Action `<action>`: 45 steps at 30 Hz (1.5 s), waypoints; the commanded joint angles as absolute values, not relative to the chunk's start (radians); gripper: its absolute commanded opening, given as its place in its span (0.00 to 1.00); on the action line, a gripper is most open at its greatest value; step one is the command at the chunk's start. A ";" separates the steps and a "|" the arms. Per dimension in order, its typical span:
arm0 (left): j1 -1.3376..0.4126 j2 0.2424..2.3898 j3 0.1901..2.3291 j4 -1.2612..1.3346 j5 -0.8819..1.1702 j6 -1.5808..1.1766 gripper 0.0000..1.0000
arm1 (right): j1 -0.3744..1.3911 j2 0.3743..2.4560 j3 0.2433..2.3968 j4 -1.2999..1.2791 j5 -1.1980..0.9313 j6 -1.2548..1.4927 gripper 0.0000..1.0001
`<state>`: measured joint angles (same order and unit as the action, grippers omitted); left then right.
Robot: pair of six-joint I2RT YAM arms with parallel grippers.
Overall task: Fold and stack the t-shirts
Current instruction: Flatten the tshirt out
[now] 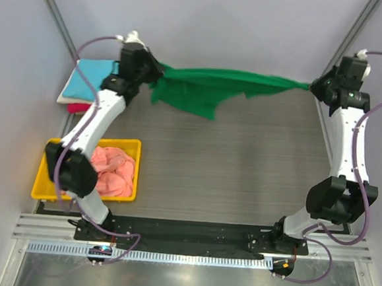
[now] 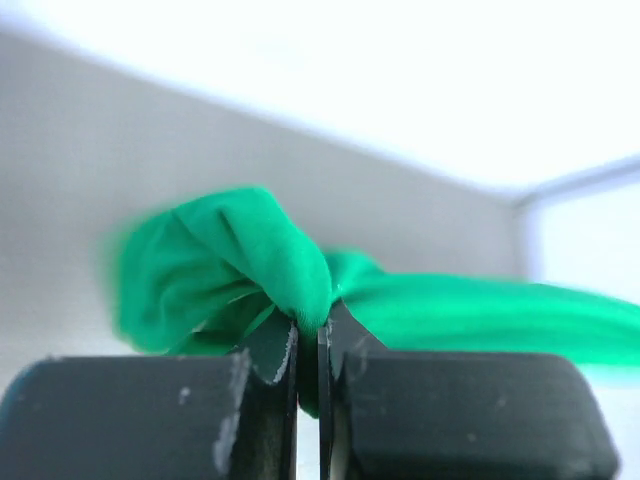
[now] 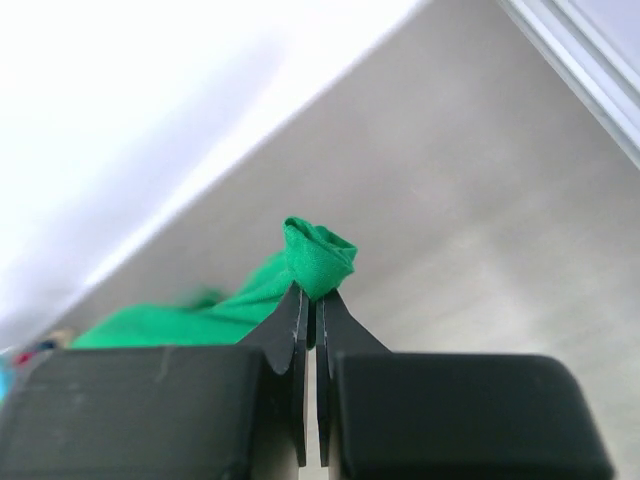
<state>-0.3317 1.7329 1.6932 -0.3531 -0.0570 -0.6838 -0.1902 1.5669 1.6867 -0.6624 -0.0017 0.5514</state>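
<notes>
Top view: the green t-shirt (image 1: pixel 208 91) is hanging in the air over the far part of the tabletop (image 1: pixel 242 167), stretched out between the two arms, with its loose middle drooping toward the left. The left jaws are gripping one bunched end of the cloth, pressed shut on it in the left wrist view. The right jaws are pinching the opposite end in the same way, a small knot of green showing just above their tips.

At the far left corner a sky-blue shirt (image 1: pixel 94 76) is lying flat over a cream one (image 1: pixel 65 99) and a red one (image 1: pixel 78 109). This is judged to be the finished part of the stack. The green shirt is being spread only, with no fold made yet. A salmon-pink shirt (image 1: pixel 113 170) is lying crumpled in the yellow tray (image 1: pixel 47 186), waiting its turn. About two garments appear left to fold and stack.
</notes>
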 commanded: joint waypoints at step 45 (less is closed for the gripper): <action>-0.390 2.784 2.670 -0.199 0.316 -0.621 0.95 | -0.031 1.293 0.948 -0.525 -0.049 0.526 0.66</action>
<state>-0.4000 2.6671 2.5080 -0.2523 0.2050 -0.5953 -0.0650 1.3678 0.9562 -0.5518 -0.0135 0.5217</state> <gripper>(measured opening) 0.943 0.661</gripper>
